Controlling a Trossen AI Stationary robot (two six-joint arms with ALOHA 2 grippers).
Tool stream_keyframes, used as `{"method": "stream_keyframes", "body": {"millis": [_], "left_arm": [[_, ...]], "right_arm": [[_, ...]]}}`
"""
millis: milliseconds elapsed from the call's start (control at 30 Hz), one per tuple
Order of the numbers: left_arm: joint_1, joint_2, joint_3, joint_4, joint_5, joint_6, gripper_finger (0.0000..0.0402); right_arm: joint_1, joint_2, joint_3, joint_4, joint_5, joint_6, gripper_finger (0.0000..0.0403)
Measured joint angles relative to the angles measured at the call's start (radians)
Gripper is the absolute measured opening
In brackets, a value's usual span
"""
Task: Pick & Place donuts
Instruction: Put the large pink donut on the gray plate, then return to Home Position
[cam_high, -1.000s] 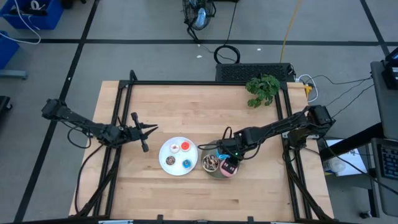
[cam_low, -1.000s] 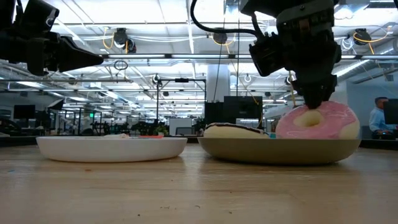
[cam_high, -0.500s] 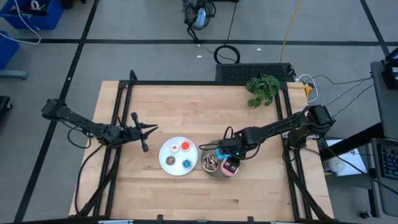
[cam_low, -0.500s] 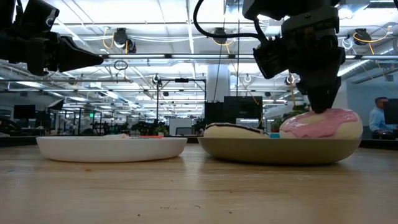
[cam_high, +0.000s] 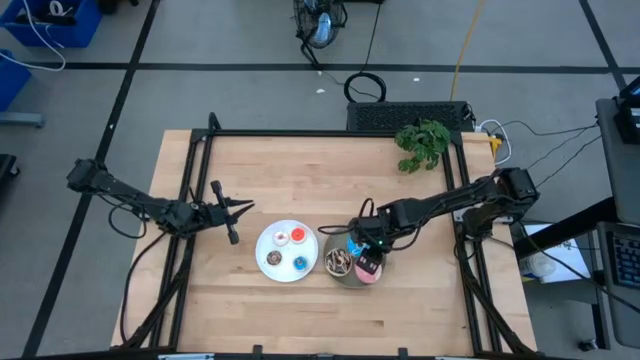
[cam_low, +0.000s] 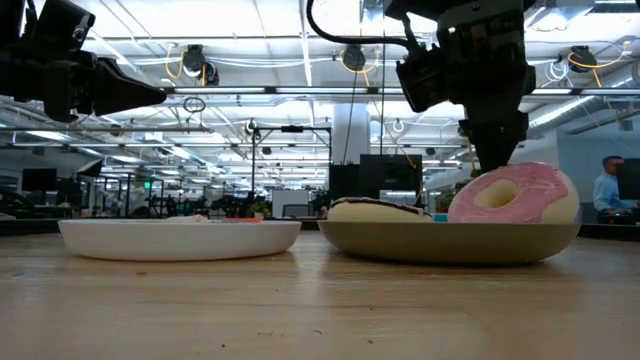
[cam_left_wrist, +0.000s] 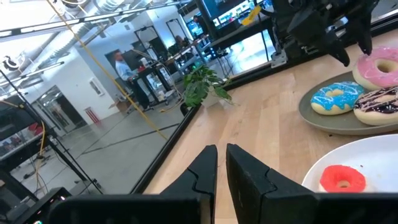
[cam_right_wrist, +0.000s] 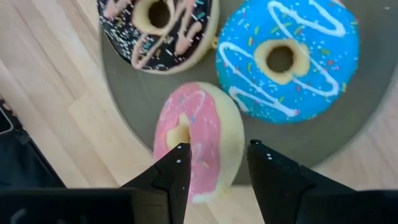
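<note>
Broadly, a pale wooden table (cam_high: 300, 165) is seen bearing a round white plate (cam_high: 287, 251) and, just beside it, a round grey plate (cam_right_wrist: 124, 93). On the grey plate the large blue sprinkled donut (cam_right_wrist: 287, 59) and chocolate sprinkled donut (cam_right_wrist: 157, 28) lie flat, while the pink iced donut (cam_right_wrist: 198, 140) is tilted against its rim. Directly above it the right gripper (cam_right_wrist: 214, 163) is held parted, gripping nothing. Tiny red, brown and blue donuts (cam_high: 297, 237) are kept on the white plate. Well apart, the left gripper (cam_left_wrist: 220, 163) is held nearly closed, empty.

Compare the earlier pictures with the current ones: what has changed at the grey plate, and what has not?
The right pincer has lifted off the pink donut, which now leans tilted on the grey plate rim, released. The left pincer, the white plate and the other donuts stayed put.
</note>
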Motion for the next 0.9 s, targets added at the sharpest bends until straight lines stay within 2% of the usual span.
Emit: {"method": "stream_keyframes", "body": {"millis": [200,267,433,633,800,900], "left_arm": [[0.000,0.000,0.000,0.000,0.000,0.000,0.0042],[0.000,0.000,0.000,0.000,0.000,0.000,0.0042],[0.000,0.000,0.000,0.006,-0.020,0.012,0.0042],[0.000,0.000,0.000,0.020,-0.113,-0.008,0.0042],[0.000,-0.005,0.000,0.117,-0.106,-0.015,0.0041],[0.000,-0.005,0.000,0.151,-0.052,-0.019,0.0023]], "right_arm": [[-0.027,-0.032,0.006,-0.025,0.004,-0.039,0.0146],[-0.037,-0.065,0.017,-0.036,0.042,-0.066,0.0146],[-0.047,-0.185,0.045,-0.013,0.225,-0.190,0.0146],[-0.032,-0.390,-0.001,0.030,0.460,-0.348,0.0146],[-0.025,-0.574,-0.124,0.070,0.589,-0.452,0.0137],[-0.019,-0.698,-0.274,0.233,0.665,-0.532,0.0106]]}}
